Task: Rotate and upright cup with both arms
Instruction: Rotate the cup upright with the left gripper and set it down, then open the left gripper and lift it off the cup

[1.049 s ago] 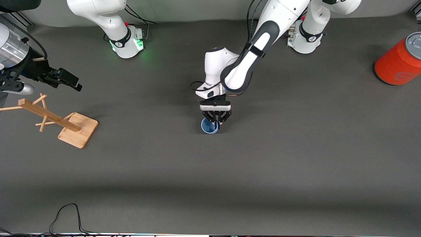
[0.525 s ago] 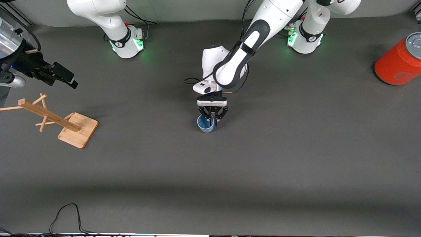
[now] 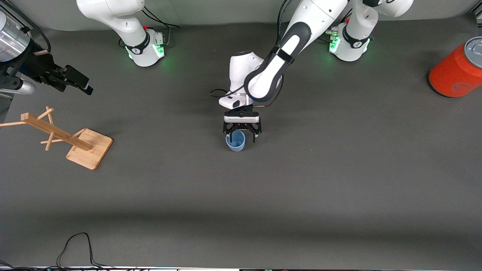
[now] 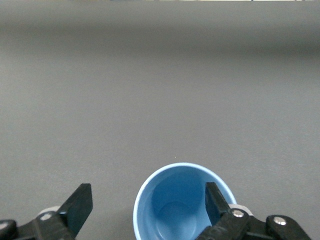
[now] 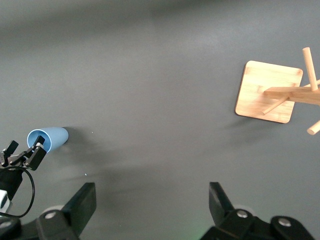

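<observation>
One moment ago our left tool [image 3: 241, 136] pinched the cup [image 3: 235, 142]; now released, it leaves it upright at mid-frame on the desk [image 3: 339, 180], while our right tool [image 3: 77, 83] waits spread, upper left.

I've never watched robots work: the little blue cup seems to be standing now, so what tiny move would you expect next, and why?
Probably the left gripper lifts straight up. The cup stands mouth up on the table, and the fingers are open, one inside the rim, one outside. The right gripper waits, open, above the wooden rack.
</observation>
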You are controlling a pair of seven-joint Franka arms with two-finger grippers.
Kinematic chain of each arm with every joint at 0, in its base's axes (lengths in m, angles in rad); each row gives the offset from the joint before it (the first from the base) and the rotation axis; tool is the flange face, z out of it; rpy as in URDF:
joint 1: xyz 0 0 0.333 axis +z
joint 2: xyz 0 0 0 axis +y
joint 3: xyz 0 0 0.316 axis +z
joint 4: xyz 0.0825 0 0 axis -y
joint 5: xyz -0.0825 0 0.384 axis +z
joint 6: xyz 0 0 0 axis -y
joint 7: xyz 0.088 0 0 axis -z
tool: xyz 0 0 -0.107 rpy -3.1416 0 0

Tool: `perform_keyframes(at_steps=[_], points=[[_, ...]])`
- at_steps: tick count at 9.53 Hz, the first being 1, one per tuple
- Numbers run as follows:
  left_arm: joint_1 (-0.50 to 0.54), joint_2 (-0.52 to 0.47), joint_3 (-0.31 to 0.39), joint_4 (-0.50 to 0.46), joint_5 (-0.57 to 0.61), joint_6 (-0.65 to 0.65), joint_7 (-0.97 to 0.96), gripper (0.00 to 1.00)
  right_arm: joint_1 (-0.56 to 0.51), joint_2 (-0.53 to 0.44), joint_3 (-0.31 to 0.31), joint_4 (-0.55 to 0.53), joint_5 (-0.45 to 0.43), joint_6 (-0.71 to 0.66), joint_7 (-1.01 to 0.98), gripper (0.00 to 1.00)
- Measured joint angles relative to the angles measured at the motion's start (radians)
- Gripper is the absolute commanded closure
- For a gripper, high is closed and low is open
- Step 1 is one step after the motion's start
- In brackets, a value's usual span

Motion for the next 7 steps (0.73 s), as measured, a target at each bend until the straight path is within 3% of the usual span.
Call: perform_keyframes(at_steps=[3, 7], points=[[0.017, -0.067, 0.005, 0.082, -0.368, -0.106, 0.383, 0.00, -0.026, -0.036, 0.013, 0.000, -0.006, -0.015, -0.001, 0.00], [0.113, -0.181, 0.010, 0.178, -0.714, -0.337, 0.811, 0.00, -0.027, -0.039, 0.048, 0.001, -0.050, -0.064, -0.004, 0.00]])
